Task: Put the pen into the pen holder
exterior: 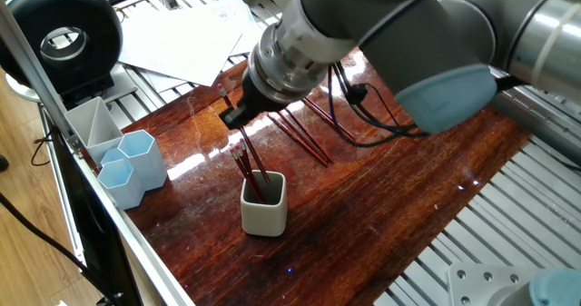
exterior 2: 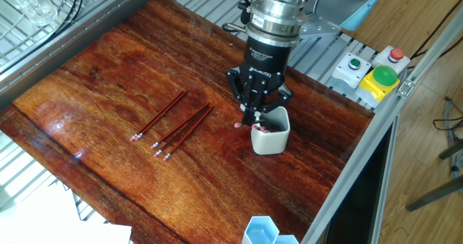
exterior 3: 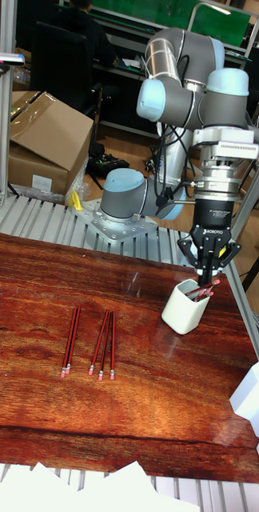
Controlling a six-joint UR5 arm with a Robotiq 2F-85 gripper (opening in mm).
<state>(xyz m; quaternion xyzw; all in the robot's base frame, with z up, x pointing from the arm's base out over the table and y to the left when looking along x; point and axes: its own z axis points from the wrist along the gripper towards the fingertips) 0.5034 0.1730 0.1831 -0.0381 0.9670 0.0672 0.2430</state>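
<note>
Gripper (exterior 2: 255, 114) hangs just above the pen holder (exterior 2: 270, 132) near the table (exterior 2: 108, 85) edge by the buttons, fingers pinching a pen (exterior: 251, 159) whose tip is already inside, so letting go while tilted could, I think, tip it out.

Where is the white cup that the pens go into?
The pen holder stands near the table's right edge in the other fixed view, directly beneath the gripper, well right of the loose pens lying on the wood.
</note>
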